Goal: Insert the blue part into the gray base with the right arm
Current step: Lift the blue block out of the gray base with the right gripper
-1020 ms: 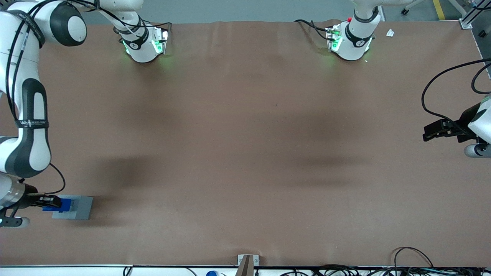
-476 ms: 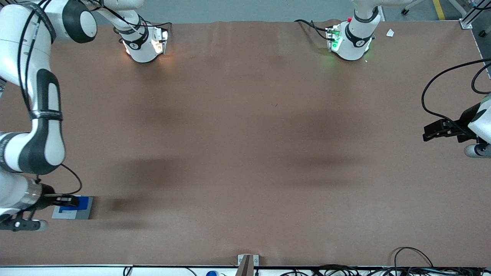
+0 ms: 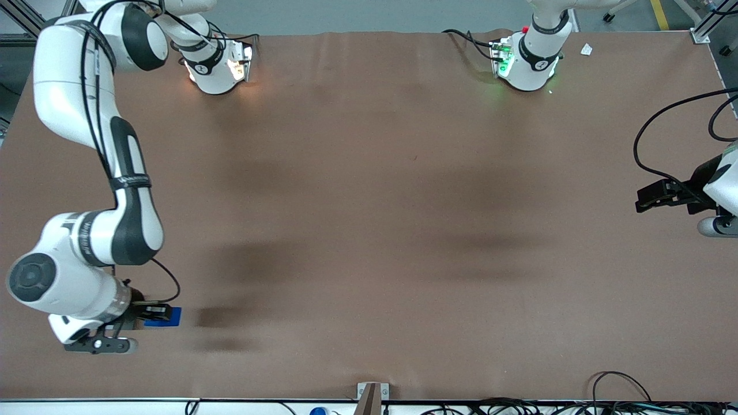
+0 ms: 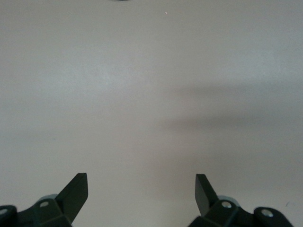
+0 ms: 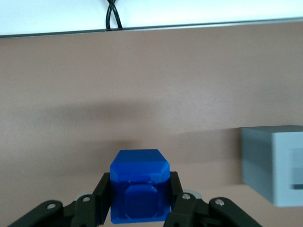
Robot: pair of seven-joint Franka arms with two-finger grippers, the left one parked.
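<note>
My right arm's gripper (image 3: 154,314) is shut on the blue part (image 3: 165,317), near the working arm's end of the table and close to the front camera. In the right wrist view the blue part (image 5: 139,184) sits squeezed between the two black fingers (image 5: 102,191) of the gripper (image 5: 138,188), held above the brown table. The gray base (image 5: 276,164) stands on the table off to one side of the held part, apart from it, cut off by that view's edge. In the front view my wrist covers the base.
The table's edge with a black cable (image 5: 112,16) runs ahead of the gripper. A metal bracket (image 3: 372,393) and loose cables (image 3: 622,392) lie at the table's near edge. The parked arm's gripper (image 3: 657,197) hangs at its own end.
My arm has swung sideways toward the table's middle, carrying the blue part from above the base to past its edge. My wrist now covers the base in the front view.
</note>
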